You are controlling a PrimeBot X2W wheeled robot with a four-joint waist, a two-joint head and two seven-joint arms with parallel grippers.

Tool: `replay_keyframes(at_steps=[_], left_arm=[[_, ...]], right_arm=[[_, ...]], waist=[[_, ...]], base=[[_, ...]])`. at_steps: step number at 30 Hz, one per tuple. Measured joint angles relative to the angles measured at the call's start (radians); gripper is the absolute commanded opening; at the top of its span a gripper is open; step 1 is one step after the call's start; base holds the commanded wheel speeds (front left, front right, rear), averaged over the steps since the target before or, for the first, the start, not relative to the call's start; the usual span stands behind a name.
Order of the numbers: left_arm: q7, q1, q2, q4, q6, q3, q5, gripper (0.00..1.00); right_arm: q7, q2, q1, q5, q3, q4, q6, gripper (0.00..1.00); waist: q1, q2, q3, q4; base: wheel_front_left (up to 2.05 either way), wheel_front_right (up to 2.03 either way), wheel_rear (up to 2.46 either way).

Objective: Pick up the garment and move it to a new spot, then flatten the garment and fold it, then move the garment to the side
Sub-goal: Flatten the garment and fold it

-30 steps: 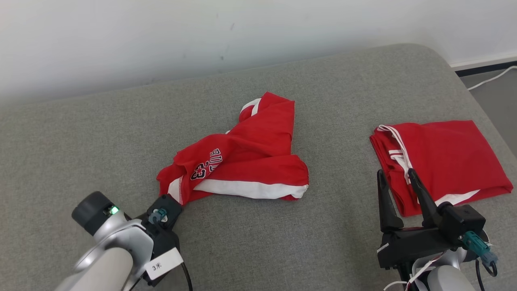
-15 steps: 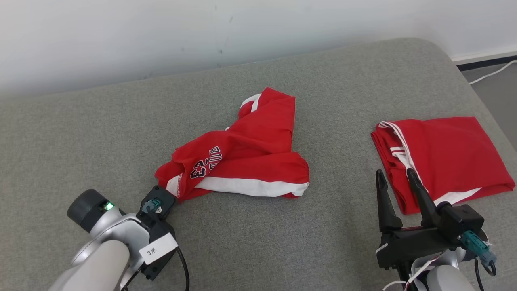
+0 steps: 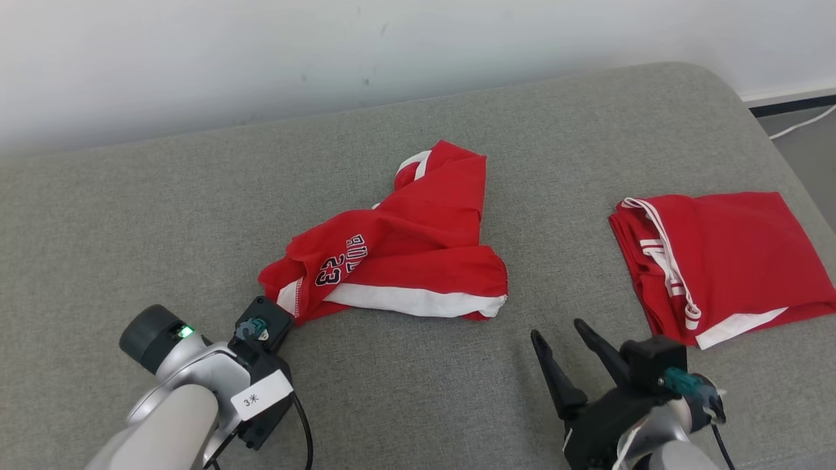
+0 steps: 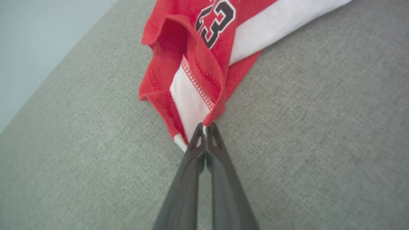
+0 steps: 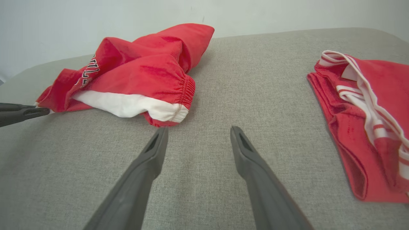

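At the middle of the grey woven cushion (image 3: 163, 228) lies the crumpled red garment (image 3: 405, 254), soft cloth with a white band and a black-and-white number print, bunched rather than flat. Its near edge, marked by the white band, runs roughly left to right across my front; a second lobe rises from it toward the white wall (image 3: 196, 52). My left gripper (image 4: 204, 127) meets the left end of that edge: the two dark fingers are pressed together, with a corner of hem, red over white, pinched between their tips low against the cushion. My right gripper (image 3: 556, 328) stands spread wide and holds nothing. The gathered right end of the white band lies just ahead and to the left of its tips, near but apart, with bare cushion between. The left arm is thus on the garment, and the right is the nearer to the free end. Judged from this layout, the lift turns on that left-to-right axis: a pull from the left corner alone would trail the rest of the cloth behind it. Well to the right rests a folded red garment (image 3: 731, 254) with white striped trim.
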Motion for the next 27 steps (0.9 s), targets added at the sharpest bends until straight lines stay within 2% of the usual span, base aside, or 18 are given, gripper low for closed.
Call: replay_keyframes(at_steps=[11,19,20,22,23,24,27], left_arm=[[-0.007,-0.05,-0.026,-0.001,0.0,-0.029,-0.008,0.0],[-0.014,-0.079,-0.044,0.006,0.0,-0.041,-0.016,0.0],[-0.015,-0.086,-0.044,0.006,0.0,-0.041,-0.016,0.0],[-0.015,-0.091,-0.045,0.009,0.0,-0.041,-0.019,0.0],[-0.018,-0.093,-0.046,0.01,0.0,-0.041,-0.019,0.0],[-0.023,-0.096,-0.047,0.013,0.0,-0.041,-0.02,0.0],[-0.033,-0.102,-0.049,0.023,0.0,-0.037,-0.03,0.0]], right_arm=[[0.101,0.008,-0.174,0.033,0.023,0.111,0.018,1.0],[0.159,0.013,-0.24,0.096,0.019,0.219,0.024,0.98],[0.166,0.014,-0.244,0.102,0.02,0.232,0.026,0.5],[0.175,0.015,-0.253,0.114,0.021,0.252,0.026,0.33],[0.175,0.015,-0.257,0.12,0.021,0.26,0.027,0.1],[0.178,0.016,-0.261,0.125,0.021,0.269,0.029,0.0],[0.183,0.016,-0.278,0.137,0.026,0.291,0.031,0.0]], waist=[[0.0,0.0,0.025,0.029],[0.0001,0.0,0.052,0.063],[0.0001,0.0,0.056,0.067],[0.0001,0.0,0.062,0.076],[0.0,0.0,0.065,0.08],[0.0001,0.0,0.067,0.085],[0.0001,0.0,0.073,0.097]], base=[[0.0,0.0,0.0],[0.0,0.0,0.0],[0.0,0.0,0.0],[0.0,0.0,0.0],[0.0,0.0,0.0],[0.0,0.0,0.0],[0.0,0.0,0.0]])
